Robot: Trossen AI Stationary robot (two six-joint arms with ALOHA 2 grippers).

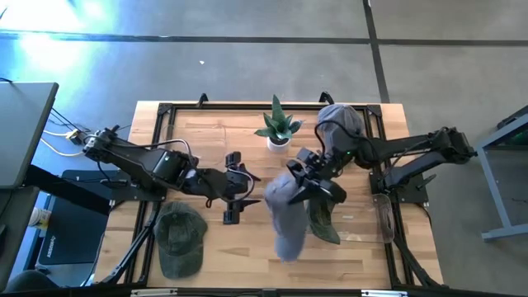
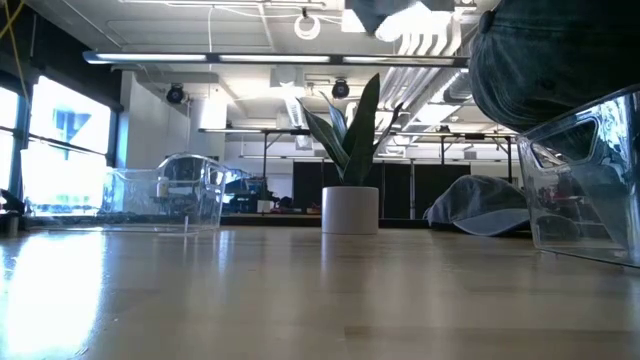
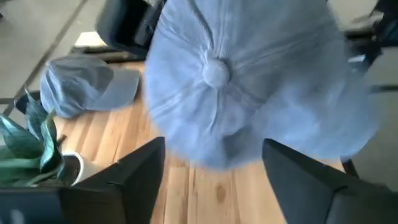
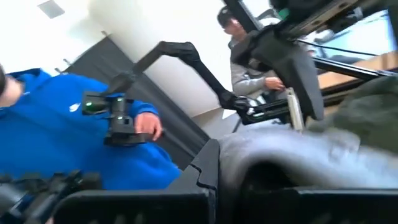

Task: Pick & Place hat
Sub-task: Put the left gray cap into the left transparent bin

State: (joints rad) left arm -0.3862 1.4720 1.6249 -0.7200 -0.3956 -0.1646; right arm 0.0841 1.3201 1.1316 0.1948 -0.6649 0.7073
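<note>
A light grey cap hangs in the air over the table's middle, held by my right gripper. Its crown and top button face the left wrist camera. In the low view it is the grey shape at the top edge, right of the middle. My left gripper stands open just left of it, its fingers apart and touching nothing. A dark green cap is up in the air beside the held one. Another green cap lies near the left front. A second grey cap rests at the far right. My right gripper is shut on the light grey cap at its edge, on the side away from the crown. The fingers come level from the table's right. The cap is lifted clear and hangs below and left of them. The gripper hides the exact hold.
A potted plant stands at the far middle, close behind the held cap. Clear plastic containers show at the right and far left of the low view. People stand beyond the table.
</note>
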